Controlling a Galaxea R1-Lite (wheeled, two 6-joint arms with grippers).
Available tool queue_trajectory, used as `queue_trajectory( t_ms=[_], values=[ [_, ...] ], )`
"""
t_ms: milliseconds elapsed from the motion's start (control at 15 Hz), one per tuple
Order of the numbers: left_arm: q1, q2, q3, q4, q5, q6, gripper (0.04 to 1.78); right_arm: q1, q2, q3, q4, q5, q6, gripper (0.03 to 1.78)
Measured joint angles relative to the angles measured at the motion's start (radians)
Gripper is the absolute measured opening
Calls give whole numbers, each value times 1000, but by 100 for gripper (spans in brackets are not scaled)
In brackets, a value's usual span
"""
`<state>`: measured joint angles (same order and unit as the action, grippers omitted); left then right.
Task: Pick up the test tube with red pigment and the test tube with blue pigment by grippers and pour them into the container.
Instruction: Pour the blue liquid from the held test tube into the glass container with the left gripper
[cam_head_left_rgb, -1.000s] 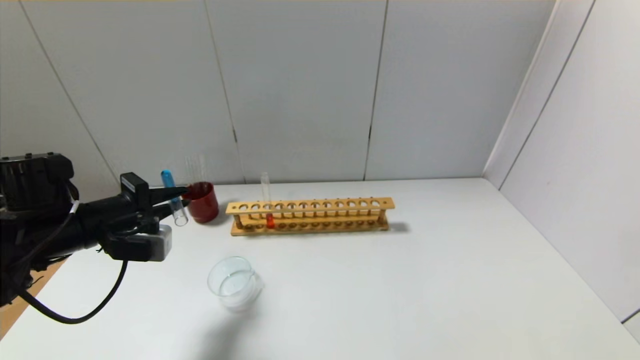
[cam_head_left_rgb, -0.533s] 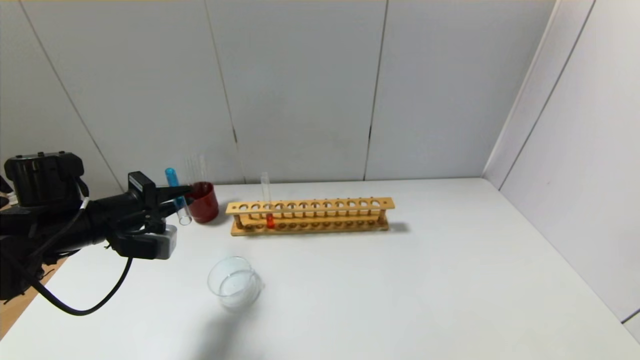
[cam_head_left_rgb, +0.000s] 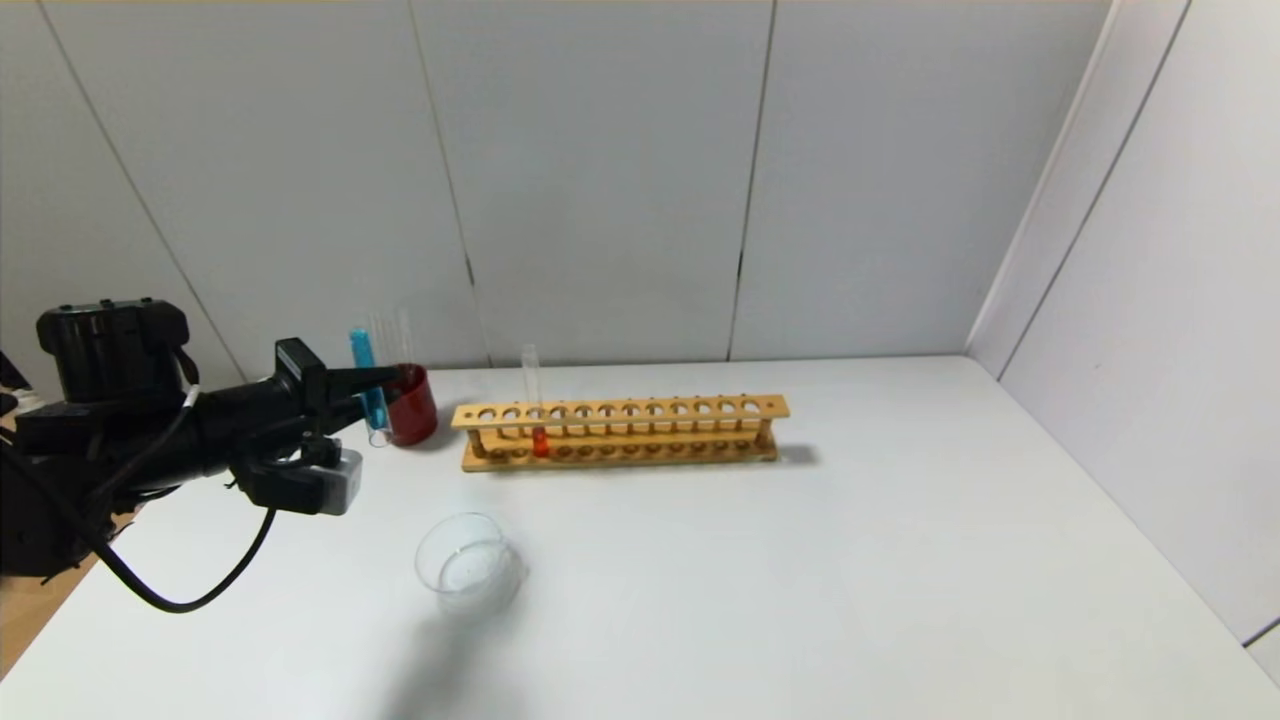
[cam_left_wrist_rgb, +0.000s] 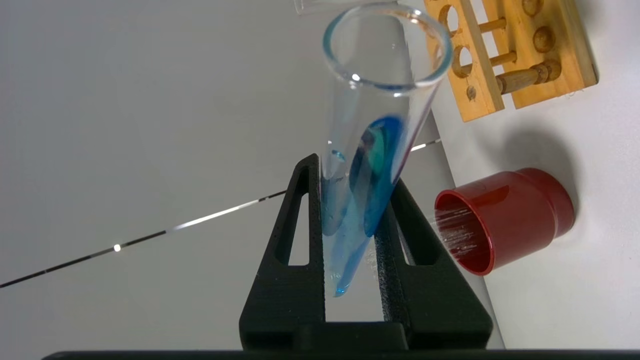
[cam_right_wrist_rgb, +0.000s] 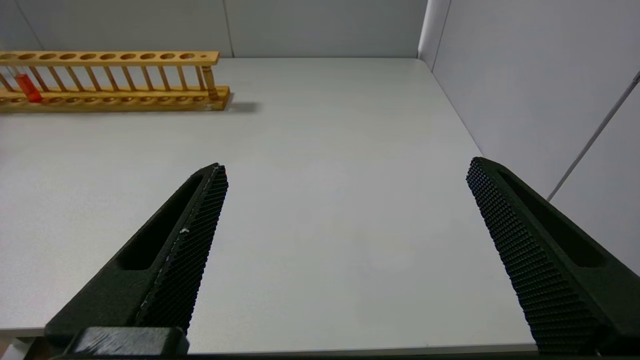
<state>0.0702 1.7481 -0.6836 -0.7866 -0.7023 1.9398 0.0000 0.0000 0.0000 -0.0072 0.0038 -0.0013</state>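
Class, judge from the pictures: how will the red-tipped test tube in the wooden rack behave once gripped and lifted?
The test tube with red pigment looks like thin, smooth glass: probably fragile and slippery. Slim and nearly empty, so likely light. Round, so it would roll if laid down.

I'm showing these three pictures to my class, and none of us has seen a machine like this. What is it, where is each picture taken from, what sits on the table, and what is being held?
It is a robot with two arms, each ending in a black two-fingered pincer. The wide picture comes from a camera on its head; the other two come from cameras on its wrists.

On the white table stand a wooden rack holding the test tube with red pigment, a dark red cup, and nearer the robot a clear glass container.

The left pincer is shut on the test tube with blue pigment, held upside down beside the red cup with its blue tip up.

The right pincer is open and holds nothing, over bare table.
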Motion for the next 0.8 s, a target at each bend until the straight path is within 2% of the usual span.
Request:
queue_trajectory(
  t_ms=[333, 800],
  values=[
    [0, 17, -8, -2, -12, 55, 34, 0, 0, 0, 0, 0, 0, 175],
    [-26, 58, -7, -12, 2, 58, 34, 0, 0, 0, 0, 0, 0, 175]
  ],
)
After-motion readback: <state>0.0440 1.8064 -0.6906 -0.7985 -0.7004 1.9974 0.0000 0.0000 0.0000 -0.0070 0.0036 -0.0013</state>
